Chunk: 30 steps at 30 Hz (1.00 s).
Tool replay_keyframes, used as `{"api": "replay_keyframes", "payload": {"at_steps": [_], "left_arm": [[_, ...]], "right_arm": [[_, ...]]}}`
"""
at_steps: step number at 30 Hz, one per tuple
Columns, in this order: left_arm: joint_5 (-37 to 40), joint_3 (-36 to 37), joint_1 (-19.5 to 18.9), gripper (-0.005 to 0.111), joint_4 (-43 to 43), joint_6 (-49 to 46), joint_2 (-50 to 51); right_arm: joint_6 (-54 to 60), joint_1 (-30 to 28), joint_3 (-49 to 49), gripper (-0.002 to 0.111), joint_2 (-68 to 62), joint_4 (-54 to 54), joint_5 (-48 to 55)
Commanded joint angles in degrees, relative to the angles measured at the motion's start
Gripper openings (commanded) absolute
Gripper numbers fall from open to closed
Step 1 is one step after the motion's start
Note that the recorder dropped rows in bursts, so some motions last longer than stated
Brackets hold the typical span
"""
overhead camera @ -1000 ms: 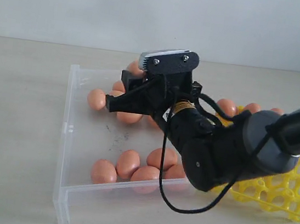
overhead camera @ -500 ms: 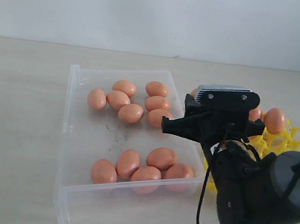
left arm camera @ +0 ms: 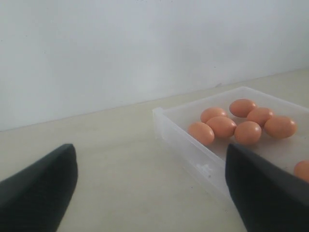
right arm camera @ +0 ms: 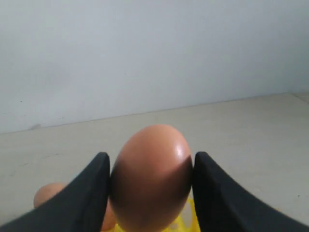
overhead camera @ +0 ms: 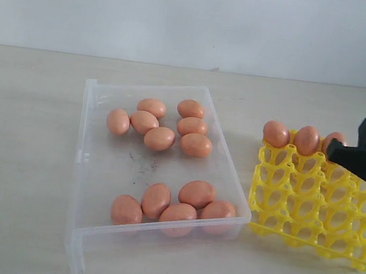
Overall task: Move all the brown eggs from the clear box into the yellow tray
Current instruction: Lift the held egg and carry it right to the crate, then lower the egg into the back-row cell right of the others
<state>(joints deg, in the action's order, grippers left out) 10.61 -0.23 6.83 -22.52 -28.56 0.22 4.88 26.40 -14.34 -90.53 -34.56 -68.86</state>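
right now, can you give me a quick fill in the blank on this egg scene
1. The right claw is shut on one brown ___.
2. The left claw stands ___, holding nothing.
3. In the clear box, the cluster nearer the exterior camera has ___ eggs.
Missing words: egg; open; five.

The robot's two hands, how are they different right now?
The left hand is open wide and empty; the right hand squeezes a brown egg. The left hand is near the clear box; the right hand is over the yellow tray. Both are black.
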Motion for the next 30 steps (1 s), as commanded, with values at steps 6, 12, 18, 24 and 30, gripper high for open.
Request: {"api": "replay_keyframes", "payload": {"at_steps": [6, 12, 18, 24, 30], "left_arm": [[-0.4, 0.2, 0.4, 0.078, -0.4, 0.5, -0.2], [-0.4, 0.2, 0.4, 0.078, -0.4, 0.5, -0.2], [-0.4, 0.2, 0.4, 0.078, -0.4, 0.5, -0.2], [-0.4, 0.2, 0.4, 0.078, -0.4, 0.5, -0.2], [-0.4, 0.2, 0.4, 0.078, -0.4, 0.5, -0.2]], "right_arm": [[-7.2, -15.0, 3.0, 0.0, 1.8, 21.7, -1.1], [-10.5, -23.7, 3.0, 0.0, 1.8, 26.1, -1.1], [-11.0, -32.1, 0.3, 0.0, 0.5, 38.7, 3.7], [-13.8, -33.2, -3.0, 0.0, -8.8, 50.0, -0.6], [-13.8, -33.2, -5.6, 0.0, -20.3, 48.3, -1.1]]}}
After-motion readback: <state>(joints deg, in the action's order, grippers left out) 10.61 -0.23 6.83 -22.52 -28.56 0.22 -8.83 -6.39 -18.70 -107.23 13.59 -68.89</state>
